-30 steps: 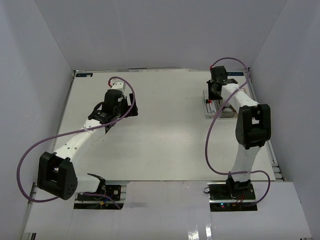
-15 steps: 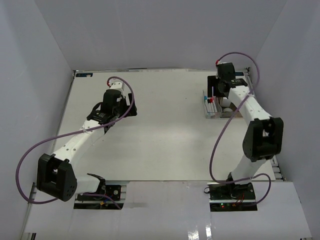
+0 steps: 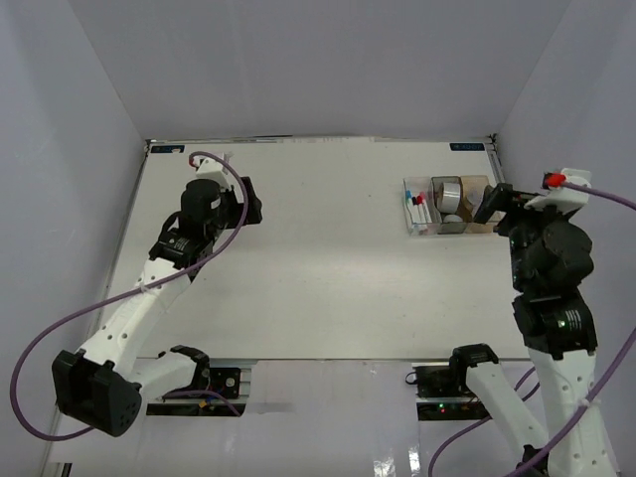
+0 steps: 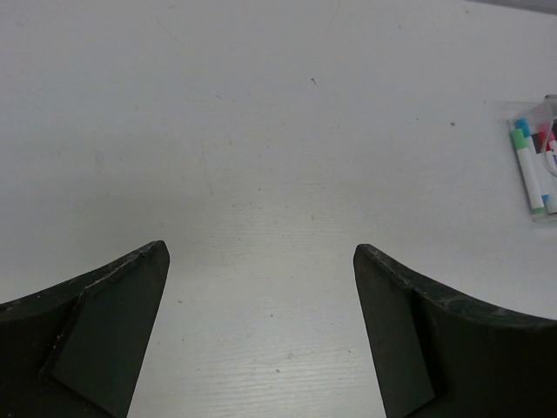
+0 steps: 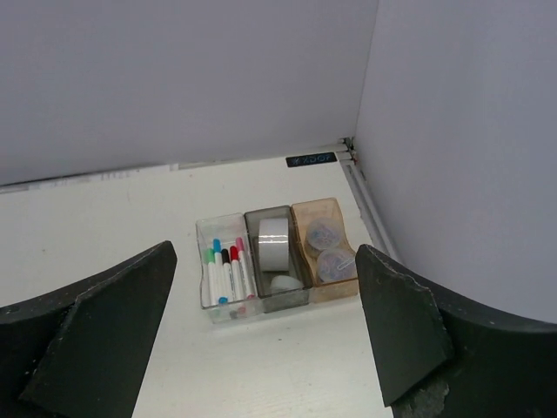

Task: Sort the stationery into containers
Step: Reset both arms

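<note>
Right claw (image 5: 265, 251) backed up and off the bins (image 5: 265, 211), spread wide, holding nothing; your left claw (image 4: 259, 250) likewise, well apart from them. Markers (image 5: 228, 274) and tape rolls (image 5: 275, 242) sat inside the bins, so sorting looked done.

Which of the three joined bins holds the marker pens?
The clear end bin, farthest from the side wall; the grey bin and amber bin hold tape rolls.

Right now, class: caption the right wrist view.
Open right gripper overlooking three joined bins: pens, grey tape roll, smaller rolls.
</note>
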